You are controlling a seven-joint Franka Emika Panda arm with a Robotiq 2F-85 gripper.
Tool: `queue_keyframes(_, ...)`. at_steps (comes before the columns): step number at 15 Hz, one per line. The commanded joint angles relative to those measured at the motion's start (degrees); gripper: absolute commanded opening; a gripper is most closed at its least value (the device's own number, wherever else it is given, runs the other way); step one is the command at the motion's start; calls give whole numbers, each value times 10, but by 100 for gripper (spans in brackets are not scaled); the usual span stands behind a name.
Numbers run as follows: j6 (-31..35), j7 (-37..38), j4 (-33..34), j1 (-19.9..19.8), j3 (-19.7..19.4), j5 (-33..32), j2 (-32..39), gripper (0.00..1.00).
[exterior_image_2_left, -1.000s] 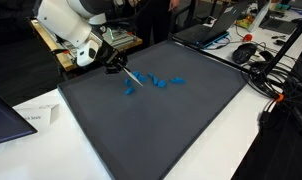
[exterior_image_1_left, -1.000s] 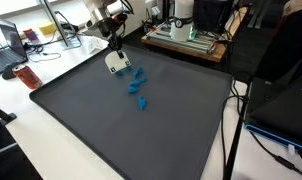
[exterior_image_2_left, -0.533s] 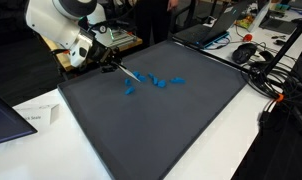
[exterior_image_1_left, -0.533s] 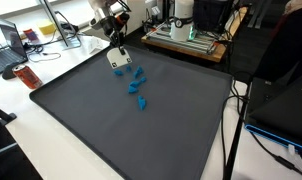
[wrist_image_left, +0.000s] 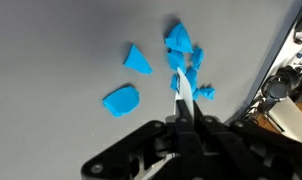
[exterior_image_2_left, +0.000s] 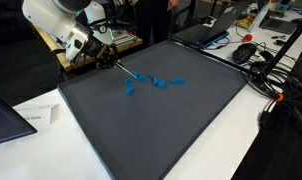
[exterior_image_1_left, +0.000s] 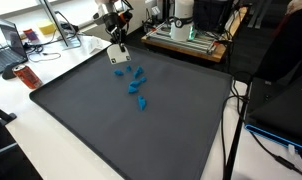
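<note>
A: Pincer state?

B: Gripper [wrist_image_left: 181,124] clenched on a white flat piece [wrist_image_left: 180,92]. The jaws meet on its near end and the rest sticks out free.

A: Orientation of the piece?

B: Wrist view shows it edge-on, as a thin sliver. Its long axis runs from the jaws up the frame, leaning slightly left. The free tip points at the blue cluster [wrist_image_left: 181,48]. In an exterior view the white flat piece [exterior_image_1_left: 118,57] shows a broader face. It hangs below the gripper [exterior_image_1_left: 117,46] with its free end toward the dark mat [exterior_image_1_left: 141,140]. Contact with the mat: cannot tell.

A: Position, left to right?

B: Wrist view, in order:
- rounded blue piece [wrist_image_left: 121,100]
- triangular blue piece [wrist_image_left: 138,60]
- the white flat piece
- the blue cluster, with a small blue scrap [wrist_image_left: 206,93] just right of the tip

In both exterior views the piece is near the mat's far edge, with the blue bits close by on the mat.

A: Writing?

B: Paper sheet [exterior_image_2_left: 31,118] on the white table beside the mat carries print, too small to read.
</note>
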Motion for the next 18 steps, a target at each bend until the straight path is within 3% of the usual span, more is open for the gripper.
queue_keyframes(1, -2, 1, 1, 10, -11, 0, 2, 4)
queue_keyframes(7, 2, -71, -47, 14, -6, 56, -38, 1)
queue_keyframes(12, 37, -183, -100, 25, -9, 154, -69, 1)
queue_keyframes(18, 92, -251, -167, 50, -4, 199, -139, 1)
